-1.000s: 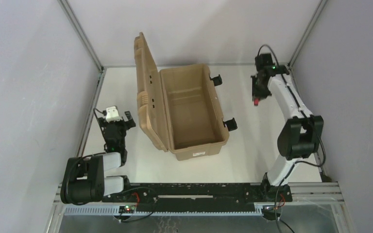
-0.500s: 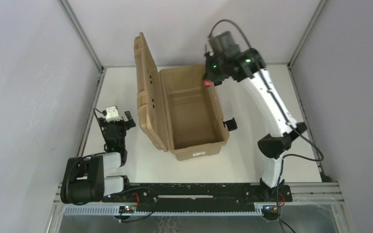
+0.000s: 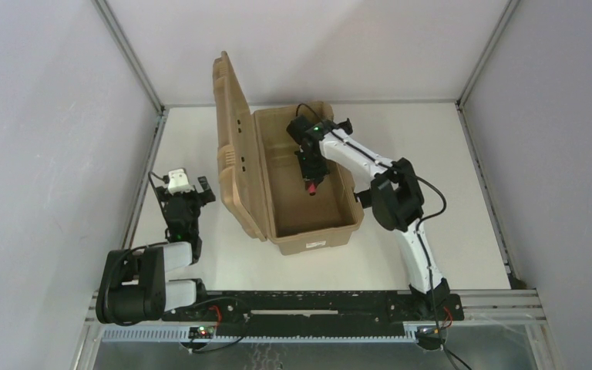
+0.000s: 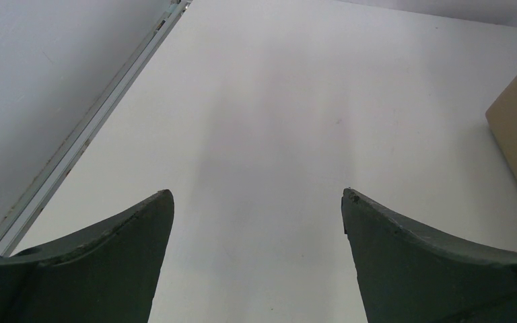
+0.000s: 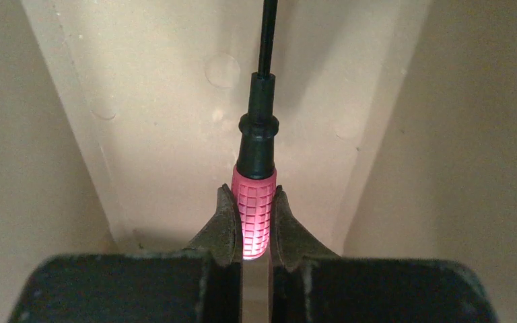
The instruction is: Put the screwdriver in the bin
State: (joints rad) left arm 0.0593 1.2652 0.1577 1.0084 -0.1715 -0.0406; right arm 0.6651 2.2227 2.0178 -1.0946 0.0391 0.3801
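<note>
The right gripper [image 3: 311,183] hangs inside the open bin [image 3: 314,235], its arm reaching in over the right-hand rim. From the wrist view its two fingers [image 5: 223,222] are pinched tight on the red handle of the screwdriver [image 5: 257,141], one on each side. The black collar and thin dark shaft stick straight out past the fingertips toward the tan floor of the box. The tip runs off the top edge of that view, so I cannot say whether it touches the bottom. From above, only a spot of red shows below the black wrist, about halfway along the box and nearer its right wall.

The lid [image 3: 231,146] stands up on the left side, hinged open. Two black latches [image 3: 365,197] hang off the right rim, and a small white label [image 3: 317,242] sits on the near end wall.

The left gripper [image 4: 256,195] rests low over the white table [image 4: 276,101] to the left of the bin, well apart from it (only a tan corner shows at the edge of its own view). Its fingers are spread wide with nothing between them.
</note>
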